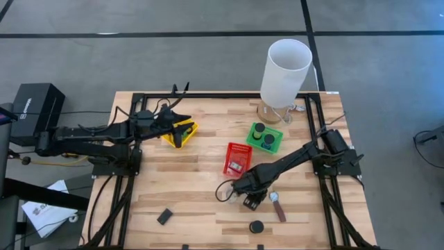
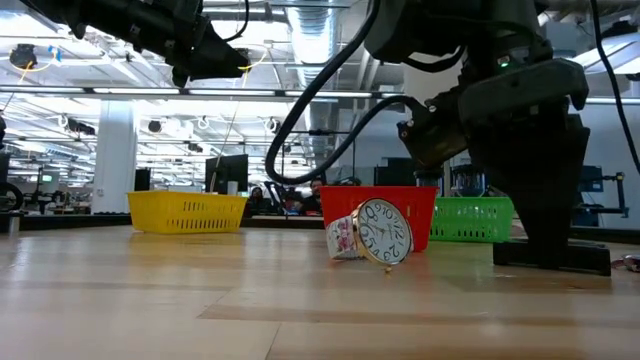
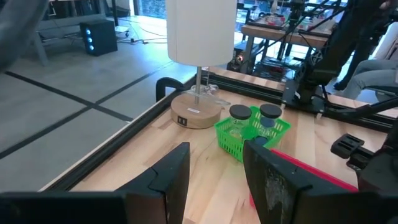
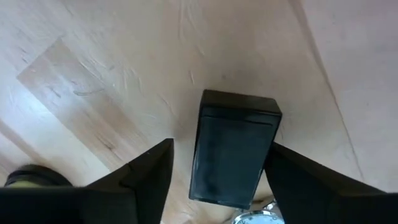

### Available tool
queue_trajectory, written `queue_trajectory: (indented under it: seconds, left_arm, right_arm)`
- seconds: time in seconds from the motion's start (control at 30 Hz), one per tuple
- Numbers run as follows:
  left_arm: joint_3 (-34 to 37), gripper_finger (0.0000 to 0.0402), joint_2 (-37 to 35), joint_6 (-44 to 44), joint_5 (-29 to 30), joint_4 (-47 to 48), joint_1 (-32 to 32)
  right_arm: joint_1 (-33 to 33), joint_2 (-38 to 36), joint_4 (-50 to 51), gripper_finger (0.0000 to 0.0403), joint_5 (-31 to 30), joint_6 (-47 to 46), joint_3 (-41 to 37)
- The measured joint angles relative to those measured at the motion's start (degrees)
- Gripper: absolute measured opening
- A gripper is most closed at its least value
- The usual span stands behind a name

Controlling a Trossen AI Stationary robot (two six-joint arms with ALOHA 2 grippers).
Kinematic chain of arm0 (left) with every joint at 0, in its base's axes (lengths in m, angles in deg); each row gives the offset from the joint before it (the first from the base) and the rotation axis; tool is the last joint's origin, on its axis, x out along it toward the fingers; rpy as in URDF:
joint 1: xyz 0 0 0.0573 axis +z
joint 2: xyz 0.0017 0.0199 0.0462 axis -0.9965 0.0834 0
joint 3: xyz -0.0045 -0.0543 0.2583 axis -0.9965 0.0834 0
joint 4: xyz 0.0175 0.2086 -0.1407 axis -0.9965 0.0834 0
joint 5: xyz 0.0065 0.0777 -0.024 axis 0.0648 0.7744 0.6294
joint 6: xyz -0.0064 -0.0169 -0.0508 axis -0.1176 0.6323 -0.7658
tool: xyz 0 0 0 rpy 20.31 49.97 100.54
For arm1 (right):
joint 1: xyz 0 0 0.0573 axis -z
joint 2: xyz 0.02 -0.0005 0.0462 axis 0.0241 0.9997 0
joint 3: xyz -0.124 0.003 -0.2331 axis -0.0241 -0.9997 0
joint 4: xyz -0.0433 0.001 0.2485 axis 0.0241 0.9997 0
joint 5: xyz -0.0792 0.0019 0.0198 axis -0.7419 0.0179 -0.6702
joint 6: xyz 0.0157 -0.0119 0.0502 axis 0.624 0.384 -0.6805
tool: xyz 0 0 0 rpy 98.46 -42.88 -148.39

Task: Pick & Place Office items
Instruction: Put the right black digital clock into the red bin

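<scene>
While my left gripper [image 1: 182,132] waits high over the yellow basket [image 1: 189,130], the high view has my right gripper [image 1: 251,201] low at the front of the desk [image 1: 194,187], just beside the brown-strapped watch [image 1: 277,206], with a black short cylinder [image 1: 257,226] nearer the front edge and a flat black rectangle [image 1: 164,217] well off to the left.

Low view: the watch face [image 2: 383,232] stands tilted before the red basket [image 2: 420,205].

Left wrist view: my left fingers [image 3: 171,180] stand parted, holding nothing, looking toward the green basket [image 3: 233,134] and the white lamp [image 3: 200,31].

Right wrist view: a black box [image 4: 235,149] lies on the wood between my right fingers [image 4: 149,171], jaws wide, not touching it yet. I judge this the pick step: next I must settle squarely, close on its long sides, then lift toward a basket.
</scene>
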Motion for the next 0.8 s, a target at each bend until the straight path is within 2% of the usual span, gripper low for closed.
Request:
queue_trajectory:
  seconds: [0.37, 0.6, 0.8]
  left_arm:
    - [0.00, 0.0143, 0.00, 0.00, -0.02, 0.00, 0.00]
    - [0.00, 0.0143, 0.00, 0.00, -0.02, -0.01, 0.00]
    - [0.00, 0.0143, 0.00, 0.00, -0.02, -0.03, 0.00]
  right_arm:
    - [0.09, 0.02, 0.92, 0.0155, -1.21, 2.36, 0.00]
    - [0.11, 0.10, 1.19, 0.0161, -0.94, 3.44, 0.33]
    - [0.17, 0.33, 1.90, 0.0155, -0.14, 6.47, 4.18]
